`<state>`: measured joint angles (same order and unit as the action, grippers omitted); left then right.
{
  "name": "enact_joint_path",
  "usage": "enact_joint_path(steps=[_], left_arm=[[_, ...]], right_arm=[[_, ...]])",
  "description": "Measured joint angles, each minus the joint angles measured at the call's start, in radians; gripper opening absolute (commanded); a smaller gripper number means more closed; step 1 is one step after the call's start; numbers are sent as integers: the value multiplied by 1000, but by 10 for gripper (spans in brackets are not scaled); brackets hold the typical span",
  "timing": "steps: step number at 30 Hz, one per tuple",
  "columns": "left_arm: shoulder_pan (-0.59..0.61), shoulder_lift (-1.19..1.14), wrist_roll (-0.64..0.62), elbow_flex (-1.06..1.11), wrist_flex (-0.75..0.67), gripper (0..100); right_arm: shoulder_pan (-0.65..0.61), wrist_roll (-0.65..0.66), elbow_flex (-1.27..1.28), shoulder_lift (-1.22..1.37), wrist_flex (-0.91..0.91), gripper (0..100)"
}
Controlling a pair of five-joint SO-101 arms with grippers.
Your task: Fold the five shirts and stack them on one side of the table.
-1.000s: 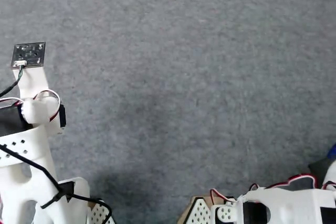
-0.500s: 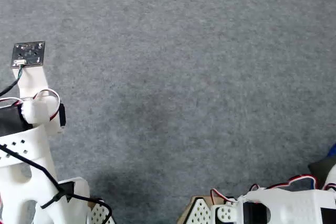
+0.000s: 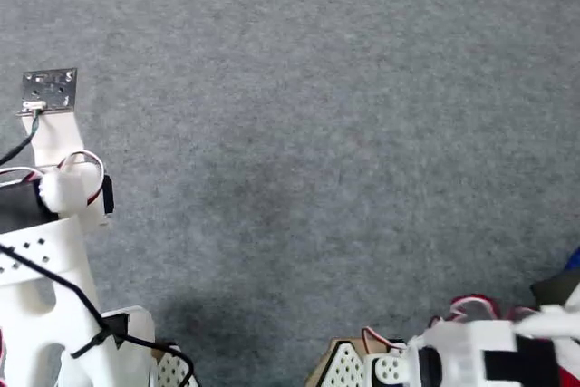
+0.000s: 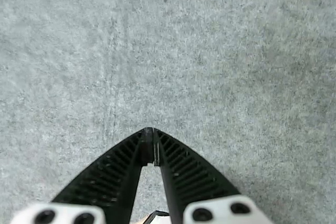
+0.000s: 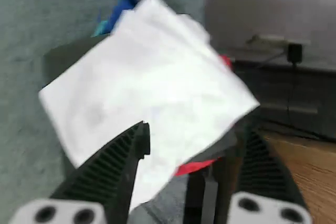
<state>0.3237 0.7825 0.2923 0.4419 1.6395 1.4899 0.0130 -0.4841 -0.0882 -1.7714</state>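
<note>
At the left side of the table point(image 3: 317, 133) my left arm point(image 3: 50, 260) stands near the front edge, with its small wrist camera board point(image 3: 50, 90) out over the grey felt. My left claw point(image 4: 150, 144) is clenched on nothing: the two black ribbed fingers point(image 4: 113, 174) meet at their tips, and bare felt lies beneath and ahead of them. The broad middle of the table carries the same grey felt from front to back. At the front right corner sits my right arm point(image 3: 489, 362), white with red and white wires looping over it. Just beyond it, at the table's right edge, a dark patch of cloth point(image 3: 555, 289) and a scrap of blue cloth point(image 3: 575, 262) show. My right claw point(image 5: 191, 150) is closing, its fingers point(image 5: 123, 156) still partly open, and between them I see the stack point(image 5: 79, 61) of shirts. A white shirt point(image 5: 147, 98) lies on top, folded into a flat square, over a dark garment, with a blue one point(image 5: 118, 11) peeking out at the far side and a red one point(image 5: 197, 167) at the near side. I cannot tell whether my fingers touch the white shirt. The stack lies at the table's right side, beside a wooden floor point(image 5: 310, 166).
</note>
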Motion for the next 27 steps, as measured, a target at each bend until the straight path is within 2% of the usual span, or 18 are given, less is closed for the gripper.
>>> enact_joint_path(steps=[1, 8, 13, 16, 20, 27], left_arm=[[0, 0, 0, 23, -11, 19], [0, 34, 0, 132, -80, 19], [0, 201, 0, 247, -163, 19], [0, 351, 0, 368, -249, 19], [0, 552, 0, 559, -328, 19], [0, 873, 0, 896, -420, 19]], right_arm=[[-54, 0, 44, -25, 0, 9], [-563, 0, 402, -190, 0, 5], [-925, 3, 626, -377, 41, 5], [-1083, 40, 781, -528, 121, 5], [-1189, 74, 1031, -727, 287, 5], [-1235, 178, 1564, -1036, 669, 5]])
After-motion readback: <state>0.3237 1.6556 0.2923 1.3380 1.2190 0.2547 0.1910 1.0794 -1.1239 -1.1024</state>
